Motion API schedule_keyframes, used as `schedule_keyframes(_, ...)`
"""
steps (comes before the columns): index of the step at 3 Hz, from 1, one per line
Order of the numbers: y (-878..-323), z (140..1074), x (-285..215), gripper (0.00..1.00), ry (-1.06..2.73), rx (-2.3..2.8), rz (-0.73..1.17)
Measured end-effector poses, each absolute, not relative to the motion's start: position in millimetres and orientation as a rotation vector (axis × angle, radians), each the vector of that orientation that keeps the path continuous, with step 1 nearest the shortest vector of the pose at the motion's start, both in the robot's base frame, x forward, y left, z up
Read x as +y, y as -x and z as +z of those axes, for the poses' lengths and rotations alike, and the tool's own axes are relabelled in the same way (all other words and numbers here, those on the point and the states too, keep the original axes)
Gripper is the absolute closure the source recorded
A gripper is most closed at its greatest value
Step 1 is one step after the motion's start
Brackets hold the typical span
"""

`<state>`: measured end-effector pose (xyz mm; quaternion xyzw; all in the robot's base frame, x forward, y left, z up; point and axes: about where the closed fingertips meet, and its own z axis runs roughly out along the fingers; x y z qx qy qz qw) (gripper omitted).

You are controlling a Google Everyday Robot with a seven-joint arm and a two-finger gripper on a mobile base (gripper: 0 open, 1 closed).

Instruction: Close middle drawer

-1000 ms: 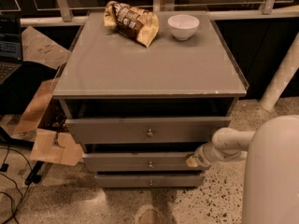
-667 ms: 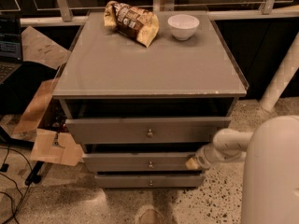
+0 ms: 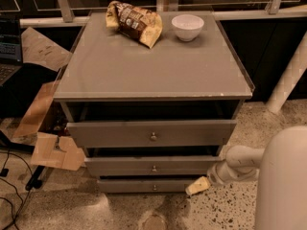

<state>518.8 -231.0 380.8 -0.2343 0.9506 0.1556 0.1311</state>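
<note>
A snack bag [image 3: 135,22] lies near a white bowl [image 3: 187,27].

Counted three grey wooden drawers in one stack: the tall-fronted top drawer [image 3: 120,134], the shallower middle drawer [image 3: 124,166] and the narrow bottom drawer [image 3: 129,186]. Found three small round metal knobs [image 3: 153,137], one per front. On the flat grey counter [image 3: 153,71], tallied one round white bowl [image 3: 187,27] and one crumpled brown-and-yellow snack bag [image 3: 135,22]. Noted one pale-tipped tool [image 3: 198,186], low by the bottom drawer's right end.
</note>
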Motion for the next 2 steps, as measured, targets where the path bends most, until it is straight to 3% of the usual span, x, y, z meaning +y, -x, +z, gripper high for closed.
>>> schedule_keyframes(2, -460, 365, -253, 0.0, 0.636, 2.807, 0.506)
